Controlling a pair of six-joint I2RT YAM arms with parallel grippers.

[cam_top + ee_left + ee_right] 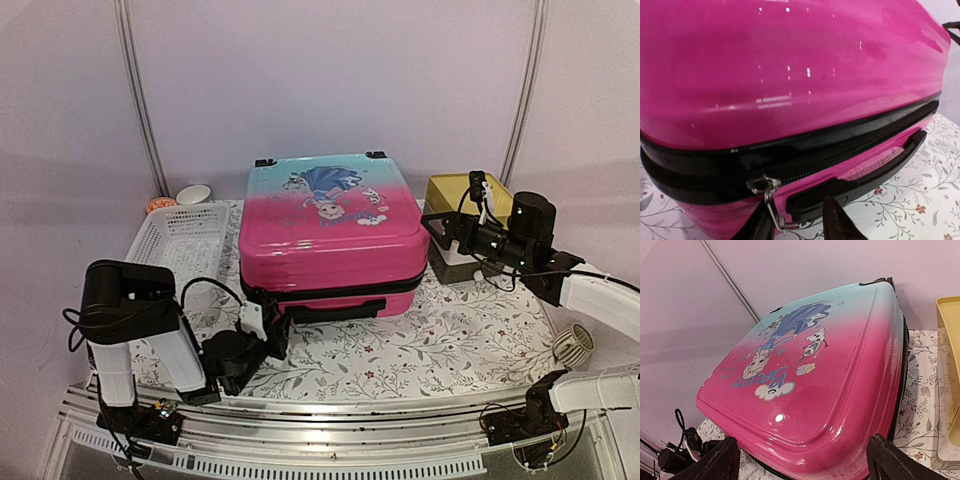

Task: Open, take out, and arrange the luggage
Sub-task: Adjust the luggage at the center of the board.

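At table [450,340] centre: luggage [325,230], flat, zipped shut (print side up). Near-left corner: left gripper [795,210], jaws partly open, straddling the zip pull [771,202], not clamped on it. Right flank: right gripper [805,465], wide open, empty. Basket [185,235] left, box [455,190] right.

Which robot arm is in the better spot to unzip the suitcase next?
Left, probably. The left gripper sits right at the zipper pull on the suitcase's near corner. The right gripper hangs open at the suitcase's right side, away from that pull.
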